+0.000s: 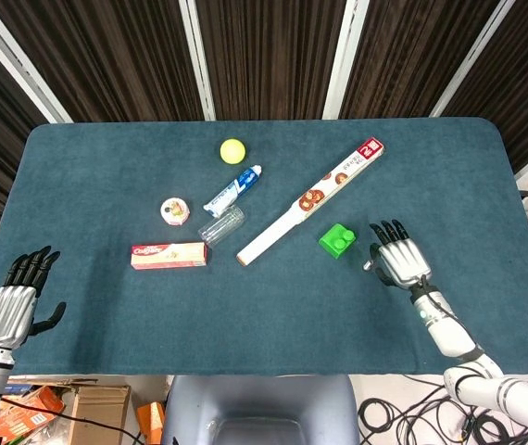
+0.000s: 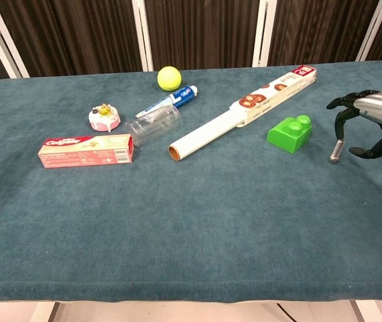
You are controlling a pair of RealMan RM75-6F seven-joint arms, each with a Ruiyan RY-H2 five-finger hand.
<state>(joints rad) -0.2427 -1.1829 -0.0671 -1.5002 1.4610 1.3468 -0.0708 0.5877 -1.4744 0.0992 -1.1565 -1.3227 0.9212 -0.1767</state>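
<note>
At the table's near-left corner, the left hand [image 1: 9,311] hovers at the edge, fingers spread and holding nothing, with open cloth between it and the red toothpaste box [image 1: 169,255], whose lettering is too small to read. Further right lie a clear cup [image 1: 221,224], a long foil box [image 1: 311,200] and a green block [image 2: 289,133]. Just right of the block, the right hand [image 2: 372,124] has its thumb and finger apart, with a small metal bolt [image 2: 336,150] standing on the cloth at the fingertip near the right edge.
</note>
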